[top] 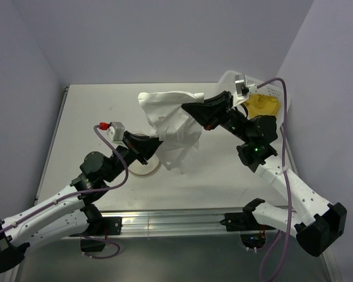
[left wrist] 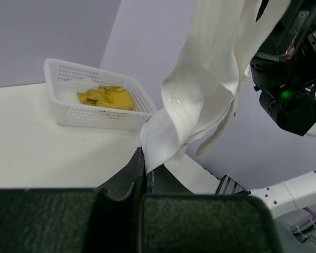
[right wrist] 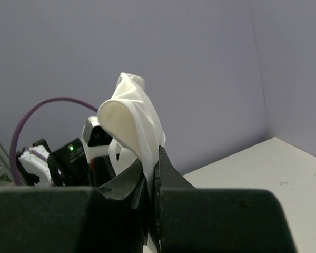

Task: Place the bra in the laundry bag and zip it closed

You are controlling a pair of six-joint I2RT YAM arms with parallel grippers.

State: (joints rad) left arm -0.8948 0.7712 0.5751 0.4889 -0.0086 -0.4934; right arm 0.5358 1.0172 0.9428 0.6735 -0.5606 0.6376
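Observation:
The laundry bag [top: 172,124] is a crumpled cream-white pouch held up above the table between both grippers. My left gripper [top: 155,141] is shut on its lower left part; in the left wrist view the closed jaws [left wrist: 145,158] pinch a fold of the bag [left wrist: 200,100]. My right gripper [top: 191,108] is shut on its upper right edge; in the right wrist view the jaws [right wrist: 152,153] clamp the bag [right wrist: 131,113]. The mustard-yellow bra [top: 263,106] lies in the white basket, also in the left wrist view [left wrist: 105,97]. No zip pulls show.
The white perforated plastic basket [top: 276,91] stands at the table's back right corner, close behind the right arm; it also shows in the left wrist view [left wrist: 89,117]. A cream round ring [top: 146,169] lies on the table under the left gripper. Walls enclose the table.

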